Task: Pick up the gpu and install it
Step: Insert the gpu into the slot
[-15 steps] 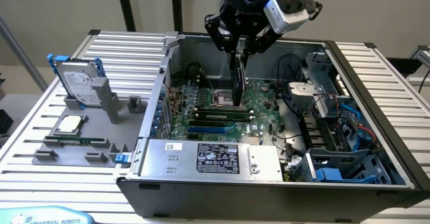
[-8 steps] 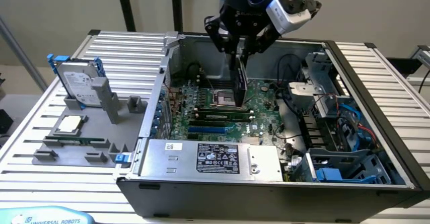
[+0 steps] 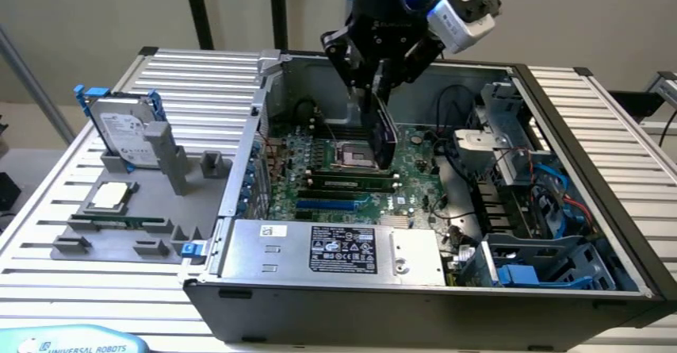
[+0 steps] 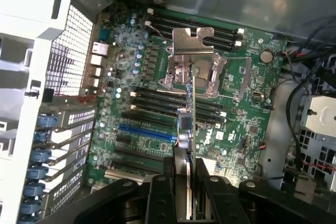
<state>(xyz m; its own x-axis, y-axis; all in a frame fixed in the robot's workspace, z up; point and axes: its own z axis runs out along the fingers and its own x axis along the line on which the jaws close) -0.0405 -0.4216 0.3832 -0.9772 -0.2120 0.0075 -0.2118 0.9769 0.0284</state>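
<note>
Gripper (image 3: pixel 376 90) is shut narrow on the gpu (image 3: pixel 384 135). The card hangs edge-on below it, inside the open case (image 3: pixel 592 210) and over the motherboard (image 3: pixel 423 186). We read its long axis as running away from the jaws, silver bracket (image 4: pixel 192 40) at the far end. Not yet seated, in our judgement.

The exterior view looked down from high up at the whole computer case (image 3: pixel 423 309) on the tabletop (image 3: pixel 95 289). The wrist view looked down past the gripper (image 4: pixel 185 182), close. Both saw the motherboard (image 3: pixel 418 182).
</note>
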